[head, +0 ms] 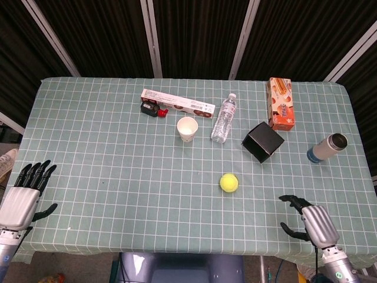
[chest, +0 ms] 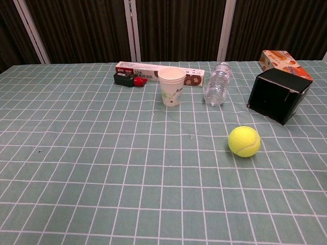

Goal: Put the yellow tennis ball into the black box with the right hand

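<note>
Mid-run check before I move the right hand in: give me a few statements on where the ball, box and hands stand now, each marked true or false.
1. The yellow tennis ball lies on the tablecloth, outside the black box. True.
2. The right hand holds the ball. False: it holds nothing and sits near the table's front edge, apart from the ball.
3. The paper cup stands upright. True.
4. The water bottle stands upright. False: it lies on its side.
5. The left hand rests on the black box. False: it is at the table's far left corner, holding nothing.
</note>
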`<control>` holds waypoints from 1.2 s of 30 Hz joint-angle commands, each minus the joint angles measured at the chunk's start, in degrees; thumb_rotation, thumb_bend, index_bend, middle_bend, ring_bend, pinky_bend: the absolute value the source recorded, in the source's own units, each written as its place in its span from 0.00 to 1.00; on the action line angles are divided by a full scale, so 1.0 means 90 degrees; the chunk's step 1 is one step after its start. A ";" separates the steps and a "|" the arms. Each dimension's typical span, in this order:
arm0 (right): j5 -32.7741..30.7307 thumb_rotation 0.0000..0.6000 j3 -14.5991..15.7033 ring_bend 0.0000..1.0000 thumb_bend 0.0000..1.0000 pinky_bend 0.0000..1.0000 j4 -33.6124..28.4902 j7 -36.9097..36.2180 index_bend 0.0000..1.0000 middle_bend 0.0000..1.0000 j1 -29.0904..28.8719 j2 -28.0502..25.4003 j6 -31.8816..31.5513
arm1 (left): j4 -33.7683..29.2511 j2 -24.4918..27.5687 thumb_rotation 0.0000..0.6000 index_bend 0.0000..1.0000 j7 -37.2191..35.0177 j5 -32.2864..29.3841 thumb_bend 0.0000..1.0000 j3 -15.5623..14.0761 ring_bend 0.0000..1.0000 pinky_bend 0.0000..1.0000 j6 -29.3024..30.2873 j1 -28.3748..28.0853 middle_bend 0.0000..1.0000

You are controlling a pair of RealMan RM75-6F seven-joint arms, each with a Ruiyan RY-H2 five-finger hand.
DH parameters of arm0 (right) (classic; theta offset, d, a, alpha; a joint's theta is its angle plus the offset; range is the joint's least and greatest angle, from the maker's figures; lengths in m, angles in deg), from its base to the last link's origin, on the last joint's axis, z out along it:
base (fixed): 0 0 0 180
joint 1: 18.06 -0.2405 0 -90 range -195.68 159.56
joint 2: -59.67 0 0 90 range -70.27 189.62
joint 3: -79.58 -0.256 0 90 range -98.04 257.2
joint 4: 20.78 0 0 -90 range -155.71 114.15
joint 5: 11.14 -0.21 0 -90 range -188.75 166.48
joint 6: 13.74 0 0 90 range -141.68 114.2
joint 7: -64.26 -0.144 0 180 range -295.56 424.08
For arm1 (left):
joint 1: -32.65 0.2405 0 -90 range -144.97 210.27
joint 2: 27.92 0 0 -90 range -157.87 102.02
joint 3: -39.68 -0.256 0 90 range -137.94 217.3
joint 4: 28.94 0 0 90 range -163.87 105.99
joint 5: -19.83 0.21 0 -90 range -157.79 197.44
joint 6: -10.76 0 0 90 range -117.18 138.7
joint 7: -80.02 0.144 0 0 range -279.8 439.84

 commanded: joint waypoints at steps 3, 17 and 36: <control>-0.0034 1.00 0.0161 0.51 0.56 0.78 -0.0420 -0.0969 0.43 0.46 -0.0280 0.0460 0.0584 | 0.0005 0.0016 1.00 0.00 -0.0050 0.0108 0.15 -0.0031 0.00 0.01 0.0053 0.0001 0.00; -0.0768 1.00 0.0197 0.49 0.57 0.78 -0.1294 -0.2682 0.42 0.46 -0.0974 0.0882 0.2128 | 0.0030 0.0085 1.00 0.00 -0.0220 0.0163 0.15 -0.0069 0.00 0.01 0.0032 -0.0023 0.00; -0.0726 1.00 -0.0177 0.25 0.57 0.47 -0.0334 -0.5252 0.19 0.26 -0.1825 0.1353 0.3118 | 0.0078 0.0106 1.00 0.00 -0.0332 0.0044 0.15 -0.0011 0.00 0.01 0.0061 -0.0007 0.00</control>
